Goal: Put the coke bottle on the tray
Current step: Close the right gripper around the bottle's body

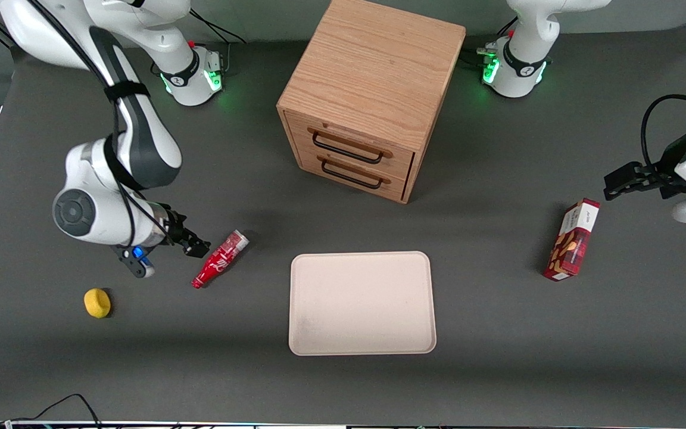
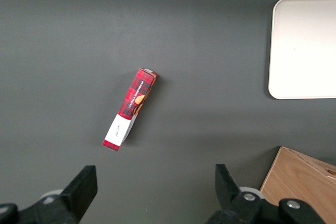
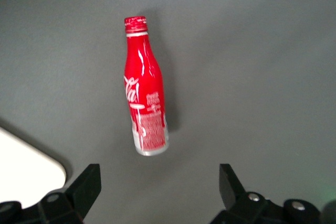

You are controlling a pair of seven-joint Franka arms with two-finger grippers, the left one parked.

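Note:
The coke bottle (image 1: 220, 259) (image 3: 145, 105) lies on its side on the dark table, a slim red bottle with white script; its cap end is nearer the front camera than its silvery base. The cream tray (image 1: 362, 302) (image 3: 26, 160) lies flat beside it, toward the parked arm's end. My right gripper (image 1: 195, 246) (image 3: 157, 187) hovers close beside the bottle on the working arm's side, not touching it. It is open, its two dark fingers (image 3: 86, 186) wide apart with bare table between them.
A wooden two-drawer cabinet (image 1: 368, 95) stands farther from the front camera than the tray. A yellow lemon-like object (image 1: 97, 302) lies near the working arm, nearer the camera than the gripper. A red snack box (image 1: 572, 240) (image 2: 130, 108) lies toward the parked arm's end.

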